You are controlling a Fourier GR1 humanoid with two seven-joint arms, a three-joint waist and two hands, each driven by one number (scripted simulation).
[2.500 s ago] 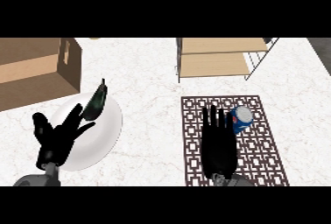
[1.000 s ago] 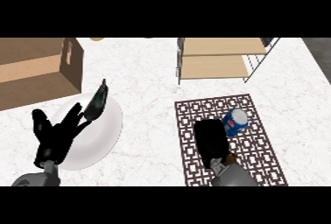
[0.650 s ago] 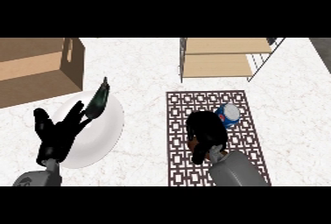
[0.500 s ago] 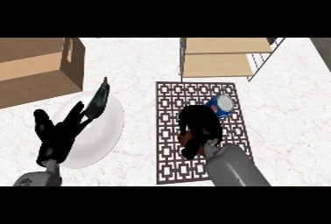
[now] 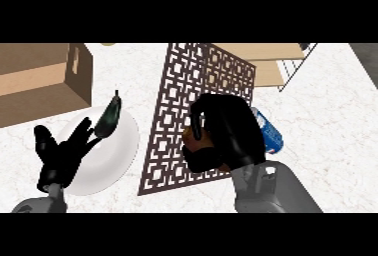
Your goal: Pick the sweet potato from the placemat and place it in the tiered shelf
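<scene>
Grasp | right hand (image 5: pixel 225 131) curled round sweet potato (image 5: pixel 193 140), over placemat (image 5: pixel 184 75) | left hand (image 5: pixel 63 155) spread

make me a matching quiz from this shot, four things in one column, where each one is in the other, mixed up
Things:
1 sweet potato
2 blue can
3 dark green vegetable
4 left hand

Places:
a across the white plate, at its upper rim
b inside the curled fingers of the right hand
c open, at the plate's left side
d just right of the right hand

Pairs: 1-b, 2-d, 3-a, 4-c
</scene>
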